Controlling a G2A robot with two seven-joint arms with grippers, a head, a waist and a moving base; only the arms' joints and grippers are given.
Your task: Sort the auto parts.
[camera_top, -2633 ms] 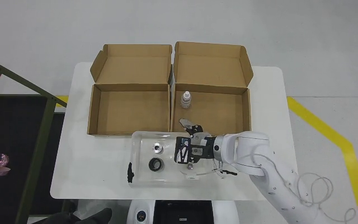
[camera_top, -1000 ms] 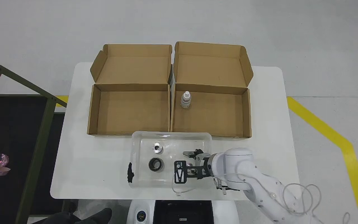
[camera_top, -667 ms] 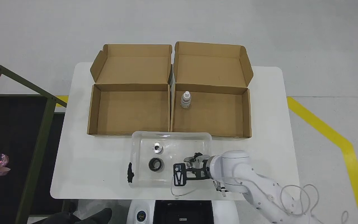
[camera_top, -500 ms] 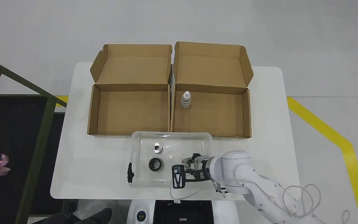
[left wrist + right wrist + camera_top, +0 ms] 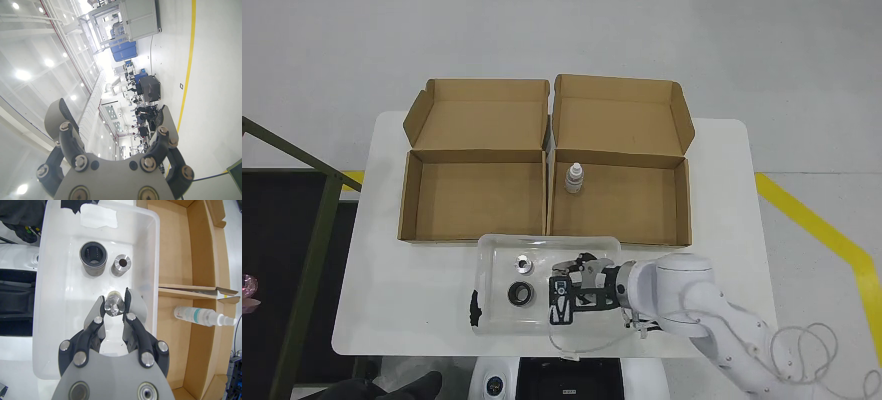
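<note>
The right hand [image 5: 114,304] clamps its ribbed black pads [image 5: 126,303] on a small shiny stepped metal fitting [image 5: 113,309], held over the smooth translucent plastic tub [image 5: 156,256]. In the tub a dark cylindrical bearing [image 5: 93,258] and a short bored steel bushing [image 5: 121,265] stand side by side. The left hand [image 5: 112,106] gapes apart.

No writing can be read.
The spray bottle [image 5: 196,314], in the cardboard box [image 5: 170,351] beside the right gripper [image 5: 114,302], has a label printed too small to make out. The paper patch [image 5: 98,216] on the clear tray [image 5: 157,256] ahead of the gripper shows no writing.
</note>
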